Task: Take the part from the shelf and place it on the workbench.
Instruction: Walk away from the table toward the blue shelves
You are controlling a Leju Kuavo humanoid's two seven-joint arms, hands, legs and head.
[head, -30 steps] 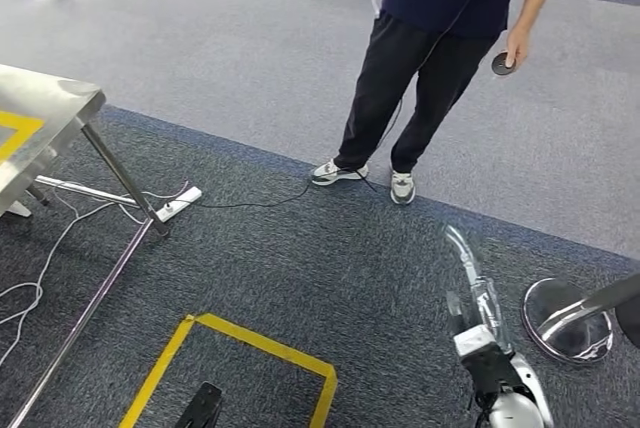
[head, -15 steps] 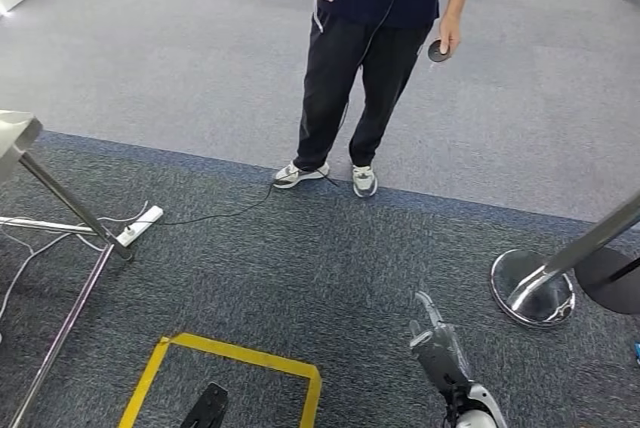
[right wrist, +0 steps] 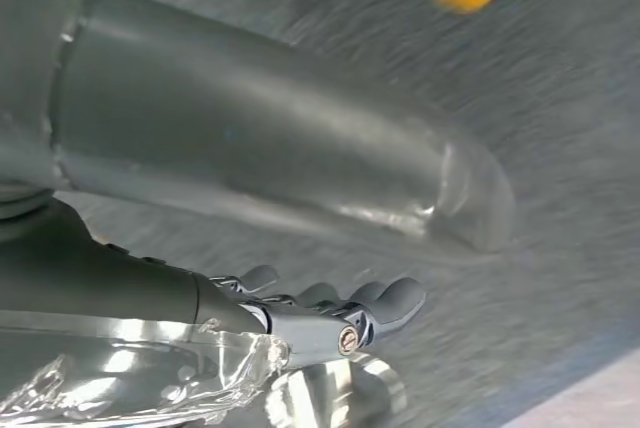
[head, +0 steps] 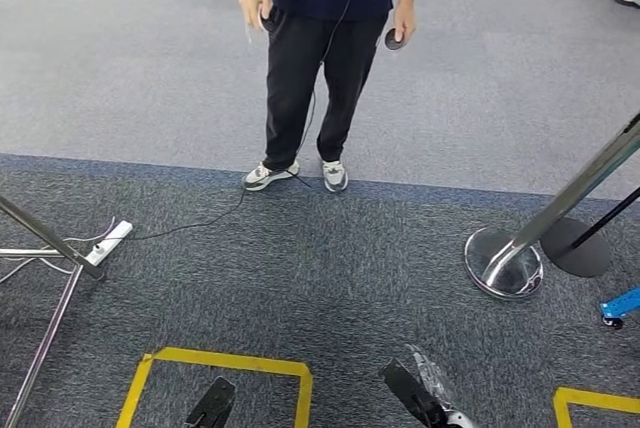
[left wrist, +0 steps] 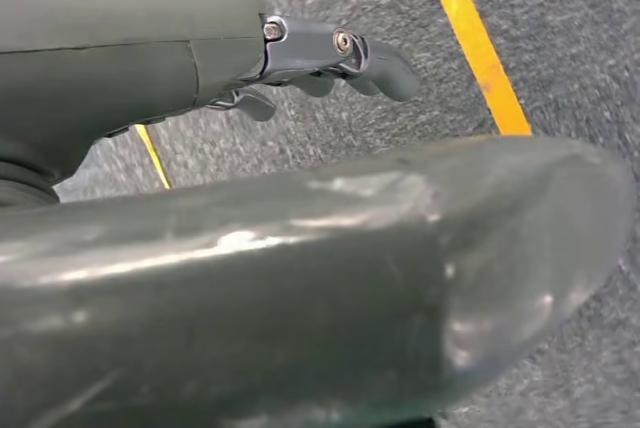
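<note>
My right hand (head: 411, 396) hangs low at the bottom edge of the head view, over dark carpet. It holds nothing, and is partly wrapped in clear crinkled plastic. In the right wrist view no part lies along the dark fingers (right wrist: 355, 313), and the fingers are stretched out. My left hand (head: 210, 408) hangs at the bottom edge near a yellow tape square (head: 226, 360). The left wrist view has its fingers (left wrist: 332, 53) straight and apart from the thumb, with nothing in them.
A person (head: 317, 58) stands ahead on the grey carpet with a small dark thing in each hand. A chrome post base (head: 504, 263) and a black base (head: 577, 246) stand at the right. Metal table legs (head: 45, 288), a white power strip (head: 106, 244) and cables lie at the left.
The camera has turned, so the whole scene slid left and the steel table top left the picture. My right hand has sunk towards the bottom edge.
</note>
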